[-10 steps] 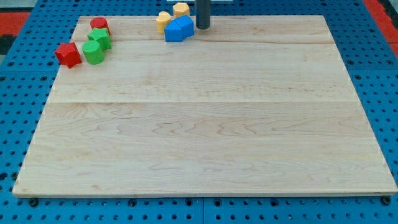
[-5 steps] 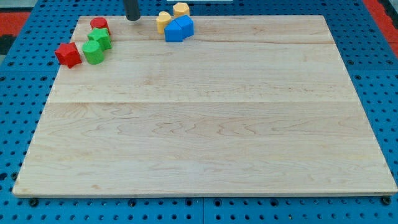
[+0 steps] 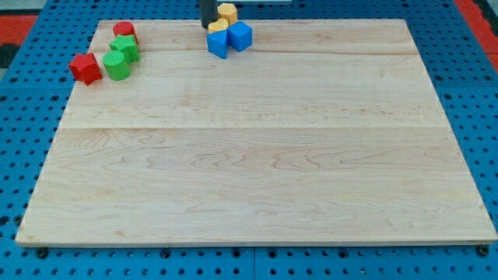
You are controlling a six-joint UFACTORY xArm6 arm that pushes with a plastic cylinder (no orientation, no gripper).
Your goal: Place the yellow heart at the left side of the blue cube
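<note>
My tip (image 3: 208, 28) stands at the top edge of the wooden board (image 3: 257, 155); it is a bare rod with nothing to open or close. A yellow block (image 3: 219, 26), heart-shaped, touches its right side behind one blue block and left of another; another yellow block (image 3: 227, 12) sits just above. Red (image 3: 85, 68) (image 3: 124, 31) and green blocks (image 3: 118, 65) (image 3: 125, 47) lie well to its left.

You see my rod (image 3: 208, 12) cut off by the view's top edge, and the small yellow block (image 3: 218, 26) near the board's far edge covers part of my tip. That block is heart-shaped; the yellow block (image 3: 227, 12) behind it is six-sided.
</note>
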